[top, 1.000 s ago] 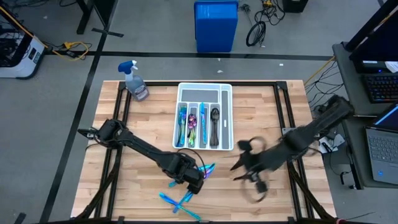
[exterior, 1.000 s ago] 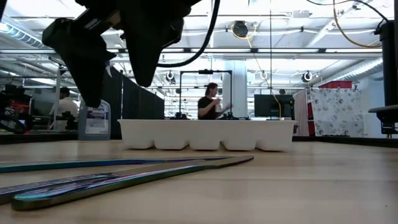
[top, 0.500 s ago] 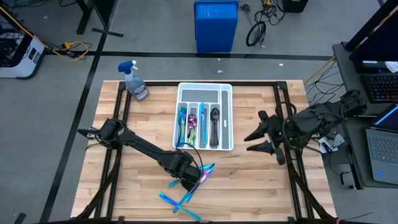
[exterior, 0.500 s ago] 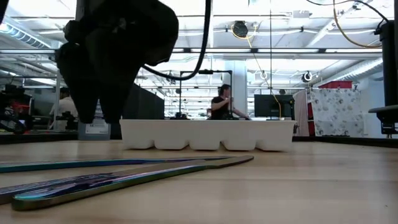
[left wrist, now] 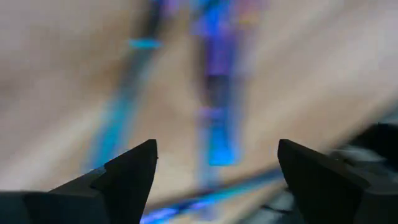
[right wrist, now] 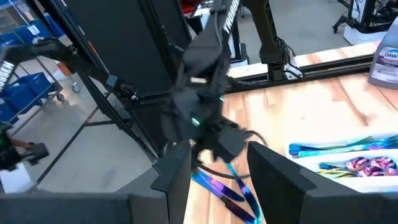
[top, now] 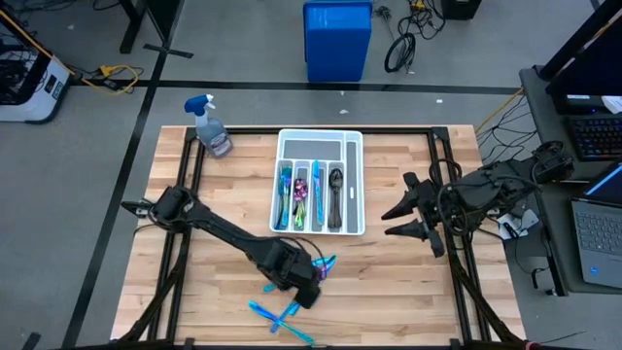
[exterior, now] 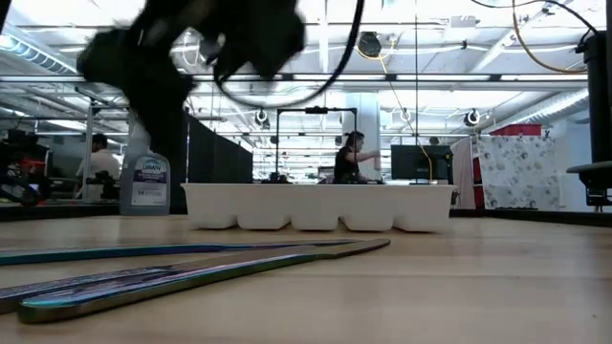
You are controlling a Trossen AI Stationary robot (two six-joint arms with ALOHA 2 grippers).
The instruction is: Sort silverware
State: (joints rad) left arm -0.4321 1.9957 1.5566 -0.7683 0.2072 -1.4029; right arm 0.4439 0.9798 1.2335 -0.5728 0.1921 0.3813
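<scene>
— How's the silverware (top: pixel 292 316) looking?
— Slim, blue-teal and purple, crossed on the near table; more lies in the white tray (top: pixel 356 185).
— Grippers?
— Left gripper (top: pixel 309 289) spread empty above it, blurred. Right gripper (top: pixel 406 219) open, empty, right of the tray.

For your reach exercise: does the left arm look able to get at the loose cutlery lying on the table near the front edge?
Probably yes. The left tool hangs open right over the loose cutlery, with nothing between them. The right tool waits apart, beside the tray.
</scene>
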